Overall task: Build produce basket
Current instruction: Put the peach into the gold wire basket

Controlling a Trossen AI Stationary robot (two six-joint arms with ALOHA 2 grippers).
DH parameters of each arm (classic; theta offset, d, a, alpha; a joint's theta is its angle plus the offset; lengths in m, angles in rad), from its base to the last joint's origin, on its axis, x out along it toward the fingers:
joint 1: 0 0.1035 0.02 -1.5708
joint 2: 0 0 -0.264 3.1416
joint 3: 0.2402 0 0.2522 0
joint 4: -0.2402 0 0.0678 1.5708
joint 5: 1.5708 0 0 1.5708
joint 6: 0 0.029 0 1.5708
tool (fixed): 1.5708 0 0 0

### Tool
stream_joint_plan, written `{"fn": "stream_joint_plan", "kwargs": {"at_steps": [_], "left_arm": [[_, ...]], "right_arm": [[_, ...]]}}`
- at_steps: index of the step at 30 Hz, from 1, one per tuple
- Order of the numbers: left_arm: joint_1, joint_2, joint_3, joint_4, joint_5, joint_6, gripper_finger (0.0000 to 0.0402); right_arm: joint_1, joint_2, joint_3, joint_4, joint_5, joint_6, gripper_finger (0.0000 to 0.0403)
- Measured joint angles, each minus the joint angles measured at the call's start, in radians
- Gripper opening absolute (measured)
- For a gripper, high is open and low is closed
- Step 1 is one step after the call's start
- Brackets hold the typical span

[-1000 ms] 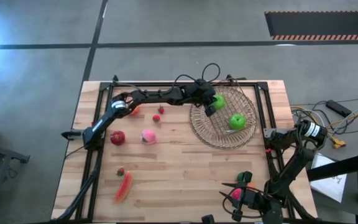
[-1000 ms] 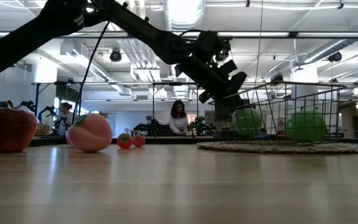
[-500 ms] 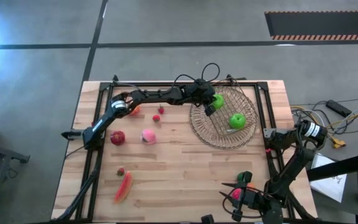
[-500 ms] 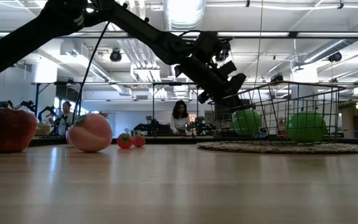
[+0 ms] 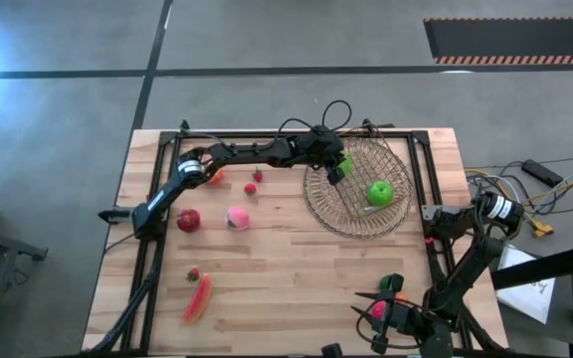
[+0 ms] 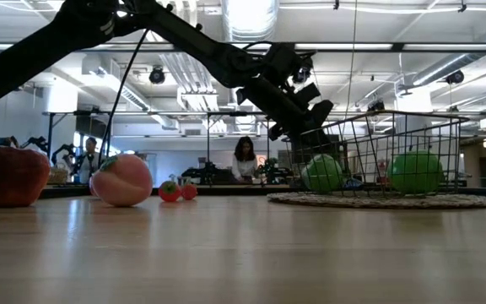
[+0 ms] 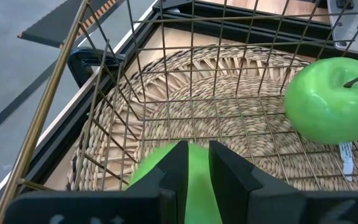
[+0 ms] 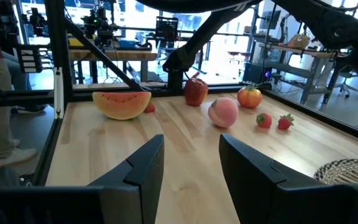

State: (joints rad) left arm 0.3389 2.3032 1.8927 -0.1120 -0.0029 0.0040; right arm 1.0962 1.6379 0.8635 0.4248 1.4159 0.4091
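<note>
Two green apples: both lying in the basket (image 5: pixel 358 221) at the bench's far right, one (image 6: pixel 321 173) directly under the left tool, the other (image 6: pixel 413 171) nearer the opposite rim.
Left tool (image 5: pixel 334 171): reaching in over the basket's left edge, fingers a narrow gap apart, gripping nothing; nearer apple resting on the woven floor below the tips.
Right tool (image 8: pixel 191 146): parked at the near right corner of the bench, fingers apart, nothing seen between them.
Step in hand: judged to be the drop of the second apple, with the release just about complete.
Left to gather: peach (image 5: pixel 237 218) and red apple (image 5: pixel 188 220) mid-left, strawberries (image 5: pixel 254 182) near the left arm, long red piece (image 5: pixel 198 296) at the near left, dark lime (image 5: pixel 391 283) close to the right arm.
Next move: likely lifting clear of the wire wall without snagging it, then swinging left to the peach or strawberries with fingers spread wider.
</note>
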Motion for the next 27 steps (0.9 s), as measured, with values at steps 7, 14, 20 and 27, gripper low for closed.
{"fn": "stream_joint_plan", "kwargs": {"at_steps": [7,14,20,27], "left_arm": [[-0.002,-0.029,0.024,-0.062,0.001,0.004,0.0049],[-0.003,-0.149,0.029,-0.168,-0.003,0.063,0.005],[-0.004,-0.314,0.026,-0.309,-0.009,0.133,0.005],[-0.044,-0.562,-0.06,-0.484,-0.132,0.246,0.005]], "right_arm": [[0.001,0.0,0.0,0.0,0.0,0.0,0.0148],[0.001,0.0,0.0,0.0,0.0,0.0,0.0148],[0.001,0.0,0.0,0.002,0.0,0.002,0.0148],[-0.001,0.0,0.0,0.019,0.0,0.041,0.0148]]}}
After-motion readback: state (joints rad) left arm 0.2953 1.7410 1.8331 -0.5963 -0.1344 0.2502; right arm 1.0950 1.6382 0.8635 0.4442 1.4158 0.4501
